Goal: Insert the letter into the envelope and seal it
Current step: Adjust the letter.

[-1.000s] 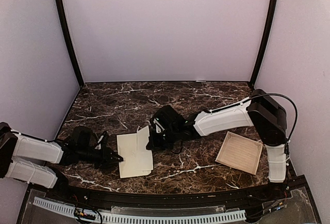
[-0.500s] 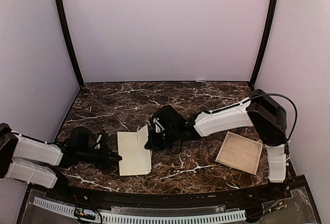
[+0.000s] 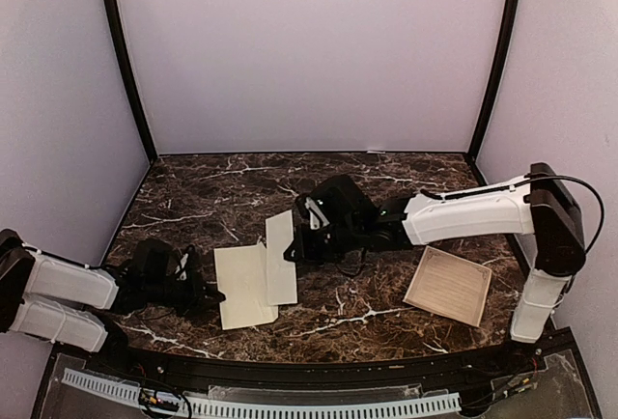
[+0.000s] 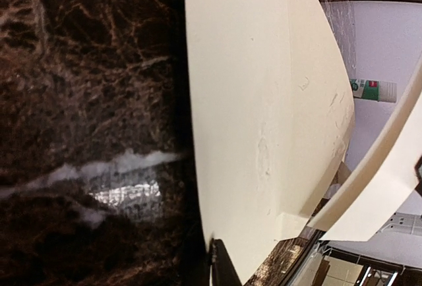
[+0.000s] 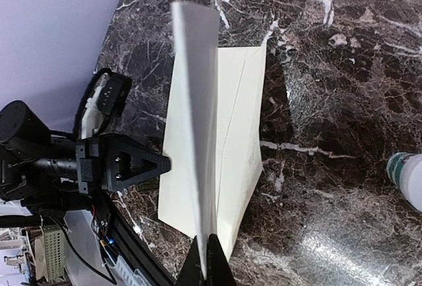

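The envelope [image 3: 241,289] lies flat on the table [image 3: 386,197], front left. It's thin paper, light and floppy, creases easily and slides on the marble, so best pinched at an edge. The left gripper [image 3: 214,295] is closed on its left edge and looks like it's pinning it. Nothing seems to be inside, and the mouth opening isn't visible. The letter [image 3: 281,265], a plain cream sheet, is clamped in the right gripper [image 3: 297,243] and held on edge over the envelope's right side. It bows and will buckle if pushed. A shallow wooden tray lies well apart to the right.
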`<state>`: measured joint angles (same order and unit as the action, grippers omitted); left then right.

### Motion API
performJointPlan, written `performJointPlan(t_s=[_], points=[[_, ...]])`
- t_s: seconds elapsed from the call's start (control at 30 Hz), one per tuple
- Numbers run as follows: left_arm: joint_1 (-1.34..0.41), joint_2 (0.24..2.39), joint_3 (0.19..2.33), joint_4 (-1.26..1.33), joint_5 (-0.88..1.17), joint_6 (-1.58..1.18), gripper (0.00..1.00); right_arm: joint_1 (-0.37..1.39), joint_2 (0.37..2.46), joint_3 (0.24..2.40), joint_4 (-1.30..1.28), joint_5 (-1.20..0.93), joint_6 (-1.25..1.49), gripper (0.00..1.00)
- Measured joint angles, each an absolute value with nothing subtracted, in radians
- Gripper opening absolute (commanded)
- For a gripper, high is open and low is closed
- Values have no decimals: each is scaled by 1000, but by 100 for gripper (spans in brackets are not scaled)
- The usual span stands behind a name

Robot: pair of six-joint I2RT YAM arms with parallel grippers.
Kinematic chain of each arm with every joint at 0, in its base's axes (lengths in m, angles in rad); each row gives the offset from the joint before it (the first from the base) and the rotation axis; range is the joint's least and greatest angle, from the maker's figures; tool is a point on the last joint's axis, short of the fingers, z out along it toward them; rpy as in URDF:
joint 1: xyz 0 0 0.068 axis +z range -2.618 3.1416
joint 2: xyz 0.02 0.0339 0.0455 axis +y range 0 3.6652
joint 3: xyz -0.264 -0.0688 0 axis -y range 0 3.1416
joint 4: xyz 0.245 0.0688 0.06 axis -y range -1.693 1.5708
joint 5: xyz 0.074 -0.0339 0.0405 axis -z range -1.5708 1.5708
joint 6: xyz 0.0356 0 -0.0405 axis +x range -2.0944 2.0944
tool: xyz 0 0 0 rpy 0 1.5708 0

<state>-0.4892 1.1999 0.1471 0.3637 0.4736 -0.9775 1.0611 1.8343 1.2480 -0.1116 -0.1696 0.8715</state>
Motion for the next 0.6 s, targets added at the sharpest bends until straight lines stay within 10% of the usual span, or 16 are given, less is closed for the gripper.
performJointPlan(t_s=[0.2,0.6], points=[[-493,1154,217,269,455,-923,73,1061,1697,1206,-141,-168,810,0],[-505,853,624,-198,436,-672,76,1060,1398,1131,-263,-453,601,0]])
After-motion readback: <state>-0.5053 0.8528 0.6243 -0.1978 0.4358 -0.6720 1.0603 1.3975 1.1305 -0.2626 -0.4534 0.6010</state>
